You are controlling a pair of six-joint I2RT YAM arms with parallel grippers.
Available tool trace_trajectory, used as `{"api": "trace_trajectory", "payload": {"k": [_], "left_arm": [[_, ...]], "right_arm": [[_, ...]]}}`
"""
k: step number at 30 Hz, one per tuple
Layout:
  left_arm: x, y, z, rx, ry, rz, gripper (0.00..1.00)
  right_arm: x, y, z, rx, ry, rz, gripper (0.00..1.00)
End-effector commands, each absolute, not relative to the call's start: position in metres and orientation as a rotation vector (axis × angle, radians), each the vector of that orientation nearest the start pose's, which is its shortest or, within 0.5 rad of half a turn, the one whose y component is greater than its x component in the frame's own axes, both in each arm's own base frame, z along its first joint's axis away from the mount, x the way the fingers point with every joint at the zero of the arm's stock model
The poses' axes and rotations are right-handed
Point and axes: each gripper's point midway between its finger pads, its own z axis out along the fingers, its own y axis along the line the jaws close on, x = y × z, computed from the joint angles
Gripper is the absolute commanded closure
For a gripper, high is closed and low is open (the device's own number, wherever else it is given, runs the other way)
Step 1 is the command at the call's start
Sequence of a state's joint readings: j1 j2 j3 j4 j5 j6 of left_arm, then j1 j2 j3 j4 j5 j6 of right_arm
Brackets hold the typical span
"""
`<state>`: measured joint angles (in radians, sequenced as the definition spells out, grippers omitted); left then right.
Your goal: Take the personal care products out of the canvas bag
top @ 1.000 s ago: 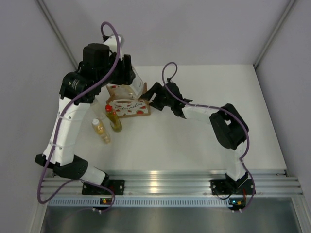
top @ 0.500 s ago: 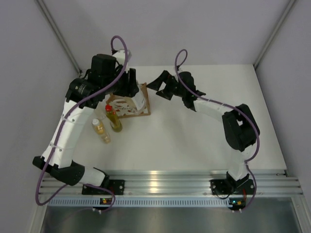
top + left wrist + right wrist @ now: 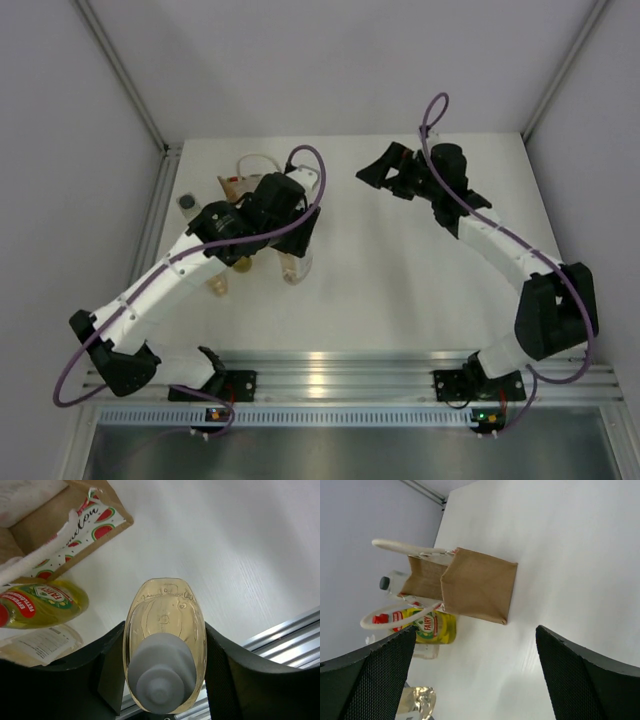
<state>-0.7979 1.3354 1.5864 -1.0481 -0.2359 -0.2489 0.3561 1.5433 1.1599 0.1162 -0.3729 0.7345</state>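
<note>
So the left gripper (image 3: 164, 628) is clamped on an amber bottle (image 3: 163, 607) with a pale cap, one finger on each side of it. The bottle is upright and out of the canvas bag (image 3: 475, 582), off to the bag's near-right. I honestly can't tell if its base is on the table (image 3: 400, 270) or just above it.

The bag stands at the far left of the table, rope handles up. The yellow-green Fairy bottle (image 3: 47, 602) with the red cap sits just beside its watermelon-print front. A dark-capped bottle (image 3: 390, 582) is right at the bag's left side. A second amber bottle (image 3: 218, 285) is on the table nearer the arm bases.

The right gripper (image 3: 475, 630) is spread wide with nothing in it, hanging over the far middle of the table, well apart from the bag.
</note>
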Motion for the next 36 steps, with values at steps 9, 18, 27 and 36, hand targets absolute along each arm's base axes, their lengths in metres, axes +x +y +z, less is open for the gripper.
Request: {"api": "trace_trajectory", "payload": {"k": [9, 18, 27, 36], "left_arm": [[0.250, -0.206, 0.266, 0.314, 2.120, -0.299, 1.00], [0.245, -0.183, 0.205, 0.239, 2.183, -0.185, 1.00], [0.240, -0.175, 0.167, 0.150, 2.236, -0.158, 1.00], [0.248, -0.168, 0.169, 0.063, 2.181, -0.126, 1.00]], "right_arm": [[0.349, 0.177, 0.291, -0.125, 1.929, 0.668, 0.00], [0.331, 0.147, 0.295, -0.126, 1.913, 0.519, 0.00], [0.325, 0.147, 0.283, -0.119, 1.936, 0.534, 0.01], [0.326, 0.154, 0.277, -0.130, 1.960, 0.568, 0.00]]}}
